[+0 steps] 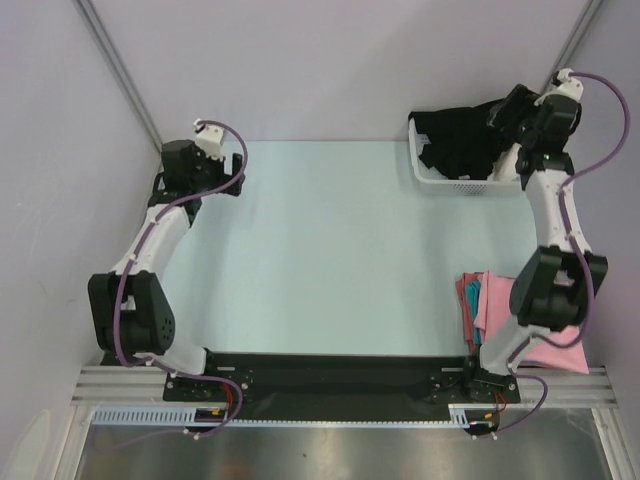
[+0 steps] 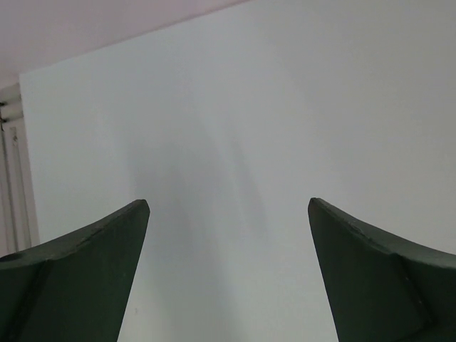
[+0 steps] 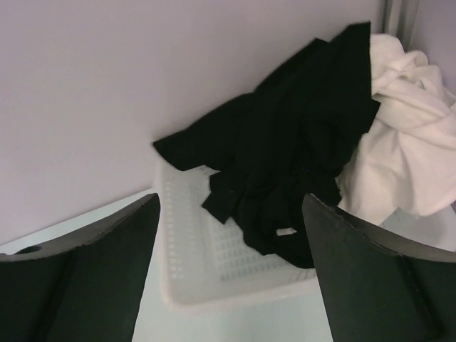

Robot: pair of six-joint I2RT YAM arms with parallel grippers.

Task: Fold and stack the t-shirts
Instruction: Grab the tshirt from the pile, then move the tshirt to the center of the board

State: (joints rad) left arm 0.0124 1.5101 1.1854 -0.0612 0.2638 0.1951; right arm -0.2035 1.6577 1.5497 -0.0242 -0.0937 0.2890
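Care matters: the right gripper (image 3: 229, 206), jaws spread and empty, faces the black t-shirt (image 3: 285, 164) in the mesh basket (image 3: 192, 285) at two o'clock. It should pinch black cloth only, not the white t-shirt (image 3: 406, 142).

Black t-shirt (image 3: 285, 171): soft matt cloth, creased.
White t-shirt (image 3: 410, 142): soft matt cloth, crumpled.
Pink and red t-shirts (image 1: 493, 300): thin matt cloth, flat.
Basket (image 3: 192, 285): white plastic, perforated mesh, slight sheen.
Tabletop (image 1: 330, 250): pale, smooth, matt.
Left hand (image 2: 228, 214), right hand (image 3: 231, 206): dark, matt, smooth-faced.
Frame rail (image 1: 110, 385): bare silver metal.
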